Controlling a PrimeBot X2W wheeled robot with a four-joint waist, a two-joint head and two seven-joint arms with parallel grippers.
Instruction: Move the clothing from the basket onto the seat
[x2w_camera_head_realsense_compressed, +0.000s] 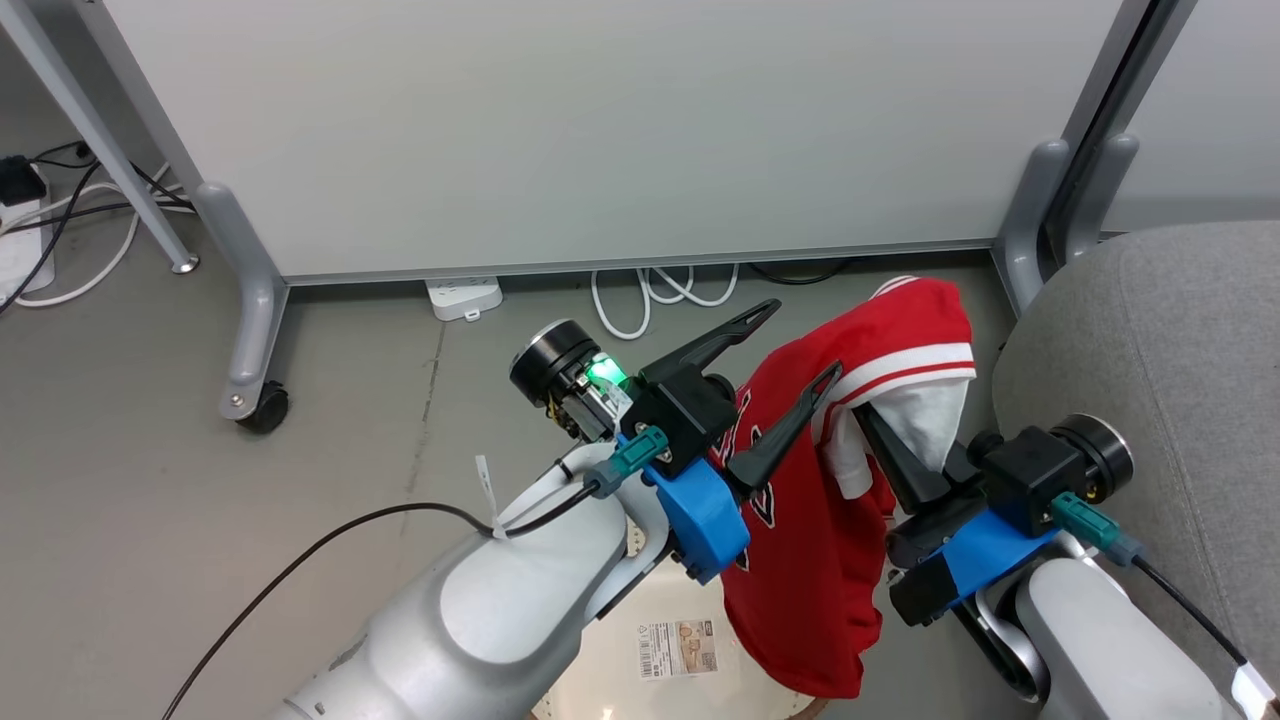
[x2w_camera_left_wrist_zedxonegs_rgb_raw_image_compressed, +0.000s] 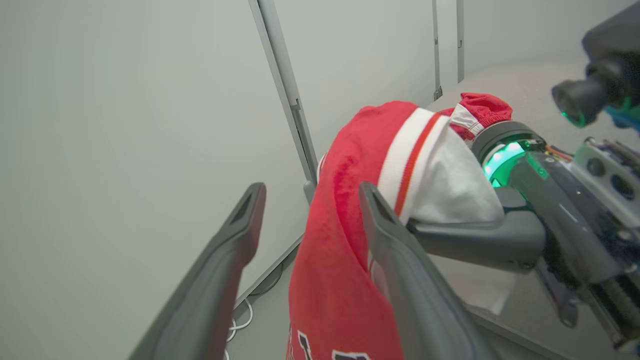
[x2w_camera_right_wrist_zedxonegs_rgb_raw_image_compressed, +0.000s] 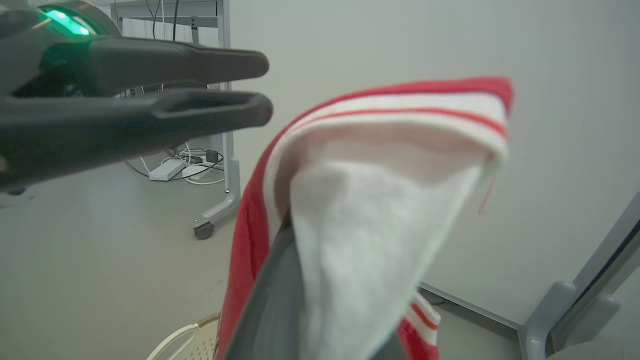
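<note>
A red jersey (x2w_camera_head_realsense_compressed: 810, 570) with white trim hangs from my right gripper (x2w_camera_head_realsense_compressed: 880, 430), which is shut on its white-lined upper edge; the cloth drapes over the fingertips. It dangles above the cream basket (x2w_camera_head_realsense_compressed: 610, 650) at the bottom edge, left of the grey seat (x2w_camera_head_realsense_compressed: 1150, 330). My left gripper (x2w_camera_head_realsense_compressed: 790, 350) stands open just left of the jersey, nothing between its fingers. In the left wrist view the open left gripper (x2w_camera_left_wrist_zedxonegs_rgb_raw_image_compressed: 310, 200) has the jersey (x2w_camera_left_wrist_zedxonegs_rgb_raw_image_compressed: 340, 235) beside one finger. In the right wrist view the jersey (x2w_camera_right_wrist_zedxonegs_rgb_raw_image_compressed: 365, 210) covers my right fingers (x2w_camera_right_wrist_zedxonegs_rgb_raw_image_compressed: 270, 310).
A white partition on grey wheeled legs (x2w_camera_head_realsense_compressed: 250, 330) stands behind, with a power strip (x2w_camera_head_realsense_compressed: 463, 297) and coiled white cables (x2w_camera_head_realsense_compressed: 660, 295) on the floor. A paper label (x2w_camera_head_realsense_compressed: 678, 648) lies in the basket's bottom. The basket's handle (x2w_camera_right_wrist_zedxonegs_rgb_raw_image_compressed: 175, 340) shows low in the right wrist view.
</note>
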